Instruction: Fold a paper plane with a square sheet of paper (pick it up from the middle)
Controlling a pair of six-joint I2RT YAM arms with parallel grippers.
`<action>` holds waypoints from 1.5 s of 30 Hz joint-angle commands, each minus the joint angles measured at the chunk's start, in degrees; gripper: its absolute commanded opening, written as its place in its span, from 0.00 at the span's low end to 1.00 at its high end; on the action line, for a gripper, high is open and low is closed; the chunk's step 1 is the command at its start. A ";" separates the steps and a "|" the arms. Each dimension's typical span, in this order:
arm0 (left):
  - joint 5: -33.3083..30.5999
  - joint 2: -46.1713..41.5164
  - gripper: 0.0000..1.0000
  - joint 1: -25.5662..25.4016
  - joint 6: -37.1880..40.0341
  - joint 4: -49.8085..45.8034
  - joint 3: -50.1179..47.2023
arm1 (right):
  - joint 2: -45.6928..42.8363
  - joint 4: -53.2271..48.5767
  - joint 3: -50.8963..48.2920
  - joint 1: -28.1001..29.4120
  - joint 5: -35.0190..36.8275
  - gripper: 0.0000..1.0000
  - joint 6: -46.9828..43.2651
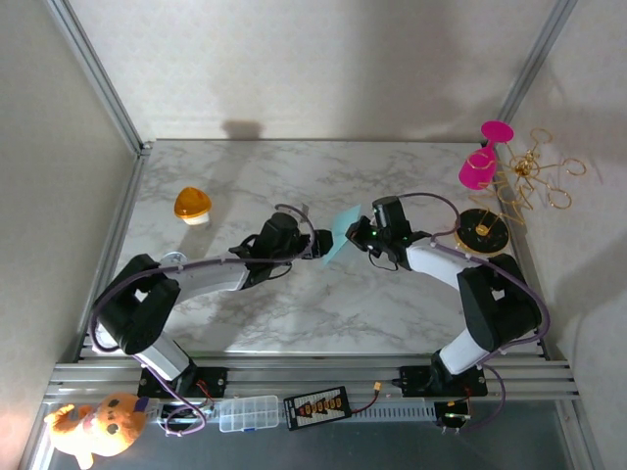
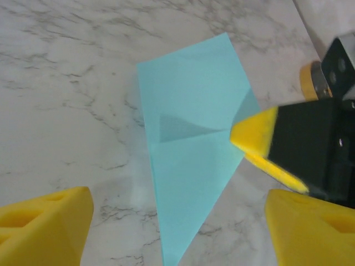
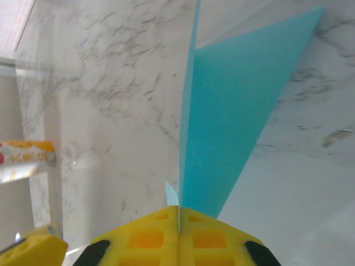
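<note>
Right gripper [image 3: 178,223] is pinching the creased paper [image 2: 188,111] by its edge, left gripper [image 2: 177,224] is gaping open, best closing opposite that pinch, no tugging.

The teal paper [image 2: 188,138] has its lower tip cut off by the left wrist view's bottom edge; the right hand [image 2: 249,133] covers its right corner, the pinched edge buried between its pads.

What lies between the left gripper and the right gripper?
The folded paper, pinched by the shut right gripper; the left gripper is open. The top view shows this.
</note>
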 commanded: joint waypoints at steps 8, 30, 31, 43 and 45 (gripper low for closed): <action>-0.92 5.96 0.79 -6.30 25.19 15.65 -4.20 | 0.78 -9.73 -0.13 -0.39 0.80 0.00 14.04; -2.90 14.24 0.57 -9.75 38.44 15.08 -2.39 | 3.27 -16.98 2.30 -0.57 -5.15 0.00 19.42; -3.00 14.36 0.56 -9.84 38.83 15.04 -2.47 | 3.35 -17.24 2.48 -0.56 -5.26 0.00 19.35; -5.62 15.29 0.32 -10.47 41.13 14.67 -2.98 | 3.15 -18.27 3.62 -1.60 -7.04 0.06 18.56; -5.54 15.38 0.29 -10.47 41.34 14.95 -3.27 | 3.17 -18.47 3.81 -1.80 -6.95 0.14 17.92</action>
